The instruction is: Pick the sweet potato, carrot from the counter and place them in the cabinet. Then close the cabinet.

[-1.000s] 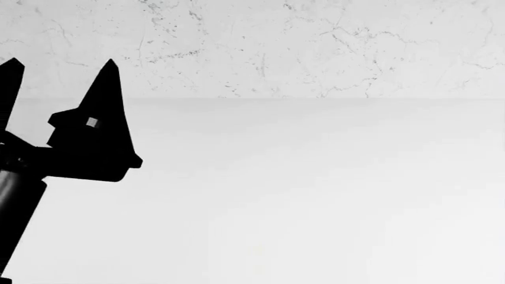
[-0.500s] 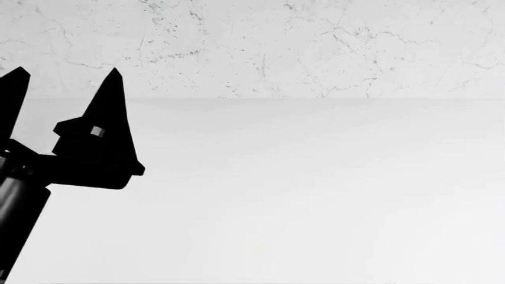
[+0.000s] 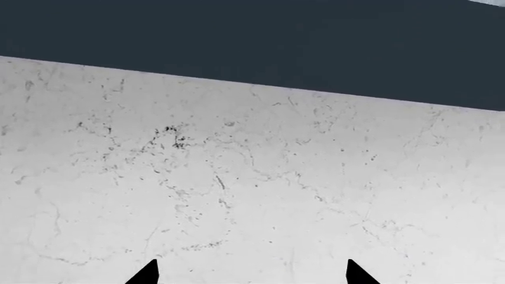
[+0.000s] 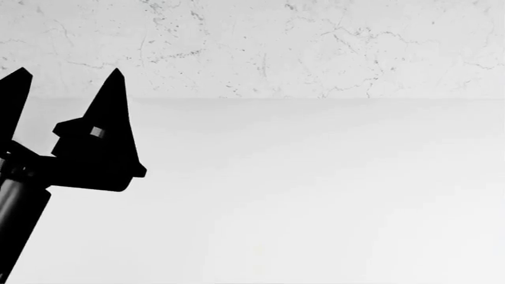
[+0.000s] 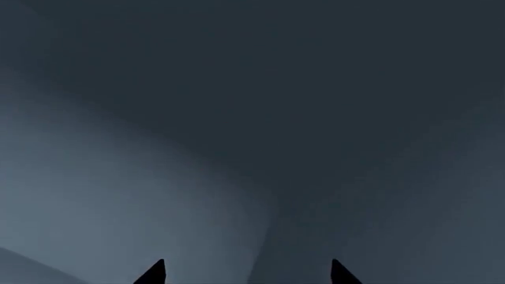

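Note:
The white counter (image 4: 316, 195) fills the head view below a marbled white back wall (image 4: 276, 47). The sweet potato and the carrot are out of view in every frame. My left gripper (image 4: 67, 74) is raised at the left of the head view, black, its two pointed fingers apart and empty. In the left wrist view its fingertips (image 3: 150, 273) stand wide apart in front of the marbled wall (image 3: 236, 177), under a dark blue cabinet underside (image 3: 276, 41). My right gripper (image 5: 247, 272) is open and empty, facing a dark blue-grey surface (image 5: 252, 118). It does not show in the head view.
Only bare counter and marbled wall show ahead. The dark cabinet hangs above the wall in the left wrist view.
My left gripper has sunk slightly and shifted a little right in the head view over the last second, then nearly stopped.

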